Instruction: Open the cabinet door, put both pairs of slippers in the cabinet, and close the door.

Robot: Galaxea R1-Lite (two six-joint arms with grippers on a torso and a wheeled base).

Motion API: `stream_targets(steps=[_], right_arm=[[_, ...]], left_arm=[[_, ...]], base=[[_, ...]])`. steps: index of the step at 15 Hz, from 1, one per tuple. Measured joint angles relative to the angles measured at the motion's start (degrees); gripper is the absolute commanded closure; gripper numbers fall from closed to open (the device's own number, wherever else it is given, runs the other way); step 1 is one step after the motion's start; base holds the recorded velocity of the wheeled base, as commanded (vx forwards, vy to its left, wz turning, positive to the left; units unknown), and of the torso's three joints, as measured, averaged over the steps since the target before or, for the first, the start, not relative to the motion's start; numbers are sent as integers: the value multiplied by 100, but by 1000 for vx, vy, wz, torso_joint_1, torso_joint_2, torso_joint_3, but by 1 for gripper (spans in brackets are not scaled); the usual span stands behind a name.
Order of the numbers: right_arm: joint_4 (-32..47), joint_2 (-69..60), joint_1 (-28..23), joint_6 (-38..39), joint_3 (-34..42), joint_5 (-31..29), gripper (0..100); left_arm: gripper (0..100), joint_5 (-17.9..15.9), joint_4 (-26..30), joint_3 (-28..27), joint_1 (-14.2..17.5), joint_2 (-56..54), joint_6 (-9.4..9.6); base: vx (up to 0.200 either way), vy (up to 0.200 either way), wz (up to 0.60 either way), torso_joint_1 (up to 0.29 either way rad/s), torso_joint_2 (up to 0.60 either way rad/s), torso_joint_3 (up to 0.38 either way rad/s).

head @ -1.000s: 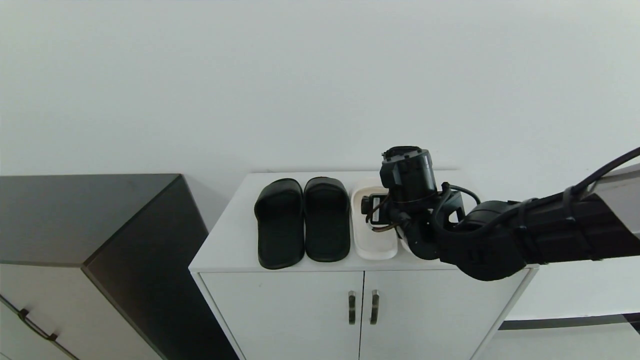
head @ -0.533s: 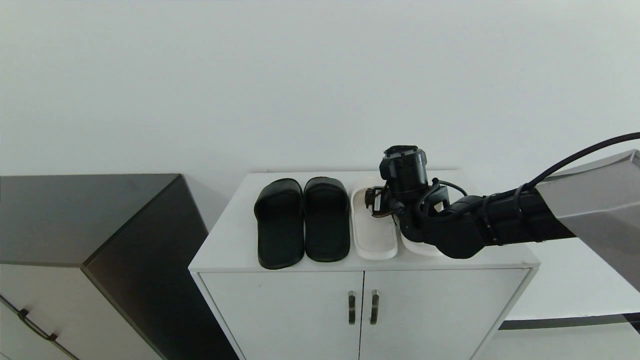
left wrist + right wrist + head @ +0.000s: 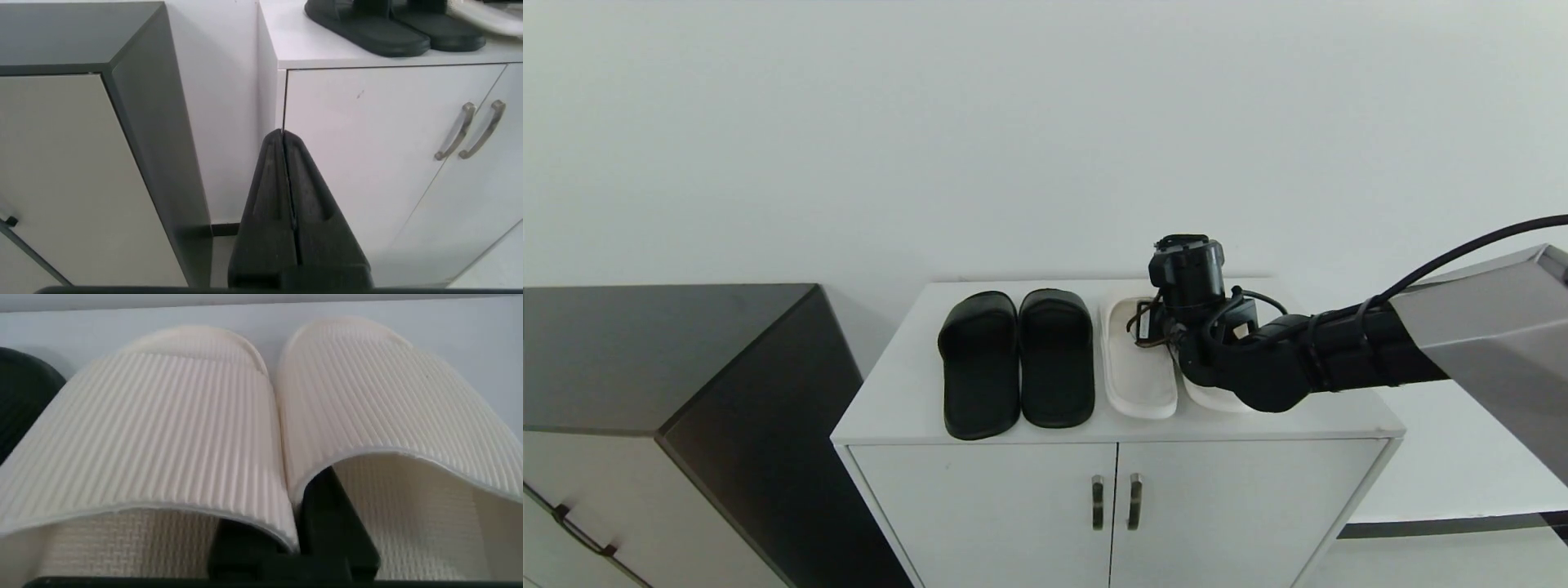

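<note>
Grasps white slippers [image 3: 1141, 384] with right gripper [image 3: 294, 539] at centre right of the head view. Has one finger [image 3: 339, 527] slid under each strap, with the adjoining inner edges pinched between, likely so as to carry the pair in one go. Shows black slippers [image 3: 980, 367] just left of them, side by side, toes to the wall, on top of cabinet [image 3: 890, 408] in the lower middle. Shows doors [image 3: 988, 514] shut and handles [image 3: 1097, 502] untouched, so offers nowhere yet to stow the pair. Holds left gripper [image 3: 286, 188] clenched on nothing, level with the cabinet top, pointing toward the gap between cabinet and dark cupboard [image 3: 65, 163], well back from the doors, perhaps placed ready for a handle.
</note>
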Motion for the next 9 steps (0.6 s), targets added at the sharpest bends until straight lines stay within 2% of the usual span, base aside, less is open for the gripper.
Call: stream_targets(steps=[5,7,9], right_arm=[[-2,-827,174,-265,778,52,100],[-9,-1438,458,-427,1474,356,100],[-5,-2275,926,-557,2560,684,100]], left_arm=[[100,-28,-2,0,35,-113,51],[100,-26,0,0,35,-124,49],[100,-26,0,0,39,-132,43]], base=[[0,0,0,0,0,0],[0,0,0,0,0,0],[0,0,0,0,0,0]])
